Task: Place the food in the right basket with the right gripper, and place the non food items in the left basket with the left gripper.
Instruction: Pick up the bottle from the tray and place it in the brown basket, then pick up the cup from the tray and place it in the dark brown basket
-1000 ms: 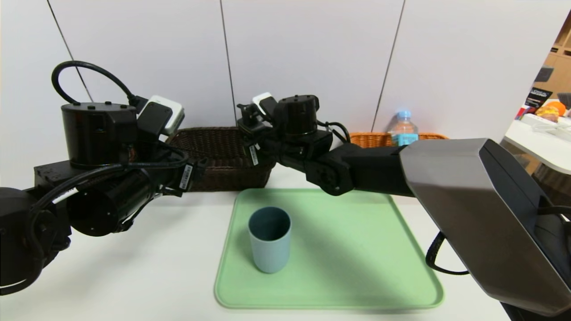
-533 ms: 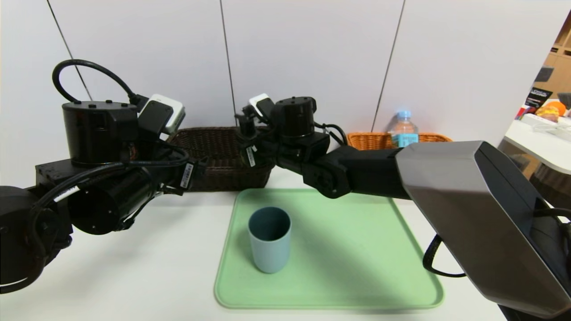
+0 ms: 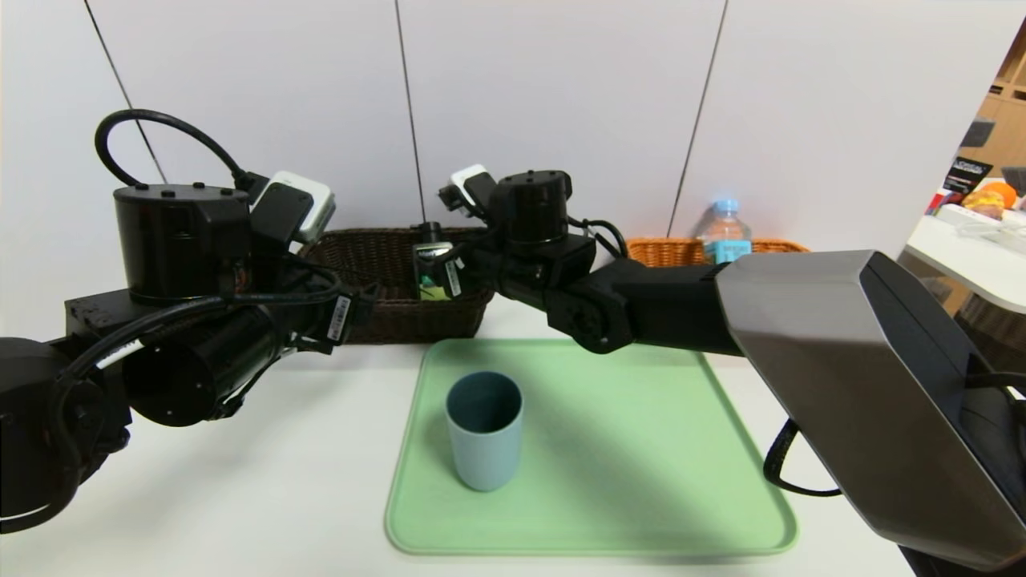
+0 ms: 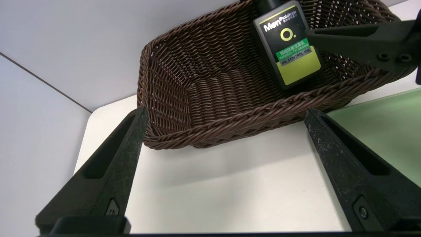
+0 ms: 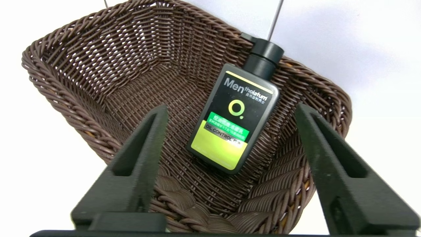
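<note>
The right hand [image 3: 437,268] hangs over the near right part of the dark brown woven wicker basket [image 3: 377,264], its fingers spread wide with nothing between them. The black pump bottle with the green label [image 5: 235,126] lies tilted inside that basket, leaning against its far wall, with its pump head at the rim. The left hand [image 4: 227,148] waits just short of the same basket, also wide and empty. The matte blue-grey handleless cup [image 3: 484,430] stands upright on the pale green tray [image 3: 641,481] on the white table [image 3: 240,481]. The small clear water bottle with the light blue cap [image 3: 725,231] stands in the orange-tan wicker basket [image 3: 665,250].

The risks lie in the pull-back: a right fingertip could catch the braided rim and drag the basket, or nudge the leaning bottle so it slides flat. The two arms are also close, so a reach by the left toward the cup could clip the right.
</note>
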{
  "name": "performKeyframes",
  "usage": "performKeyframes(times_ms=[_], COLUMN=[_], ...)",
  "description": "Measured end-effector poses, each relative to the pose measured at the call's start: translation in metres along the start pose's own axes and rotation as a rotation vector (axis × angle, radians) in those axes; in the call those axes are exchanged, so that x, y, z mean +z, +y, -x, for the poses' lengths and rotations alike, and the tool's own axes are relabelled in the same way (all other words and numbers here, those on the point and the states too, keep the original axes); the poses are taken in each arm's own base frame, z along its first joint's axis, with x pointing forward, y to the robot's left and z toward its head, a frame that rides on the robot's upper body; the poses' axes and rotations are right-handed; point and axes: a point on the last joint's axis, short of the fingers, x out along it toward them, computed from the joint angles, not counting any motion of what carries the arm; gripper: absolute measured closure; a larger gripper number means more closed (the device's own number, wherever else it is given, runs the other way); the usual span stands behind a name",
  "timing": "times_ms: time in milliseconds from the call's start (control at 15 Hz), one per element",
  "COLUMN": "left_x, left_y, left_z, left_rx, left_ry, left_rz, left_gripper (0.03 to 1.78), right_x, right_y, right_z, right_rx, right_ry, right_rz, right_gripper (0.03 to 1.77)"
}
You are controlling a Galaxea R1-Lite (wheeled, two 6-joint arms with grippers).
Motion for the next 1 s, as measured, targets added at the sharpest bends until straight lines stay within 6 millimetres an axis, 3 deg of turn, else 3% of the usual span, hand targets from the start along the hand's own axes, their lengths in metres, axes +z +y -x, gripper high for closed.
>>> performKeyframes(times_ms=[400, 733, 1000], left_x=[0.026, 0.026, 0.033], left_y=[0.004, 0.000, 0.000], left_z=[-0.004, -0.008, -0.008], left_rx=[0.019, -0.028, -0.098], left_ry=[-0.108, -0.089, -0.119], left_rz=[0.131, 0.220, 0.266], left_gripper=[0.12, 0.12, 0.12], right_x=[0.021, 0.061, 0.080], right_y=[0.002, -0.004, -0.006], right_z=[0.012, 0.043, 0.070], right_rx=[-0.061, -0.150, -0.185], right_ry=[-0.028, -0.063, -0.064], right_rz=[0.001, -0.012, -0.054], right_gripper=[0.24, 0.17, 0.14])
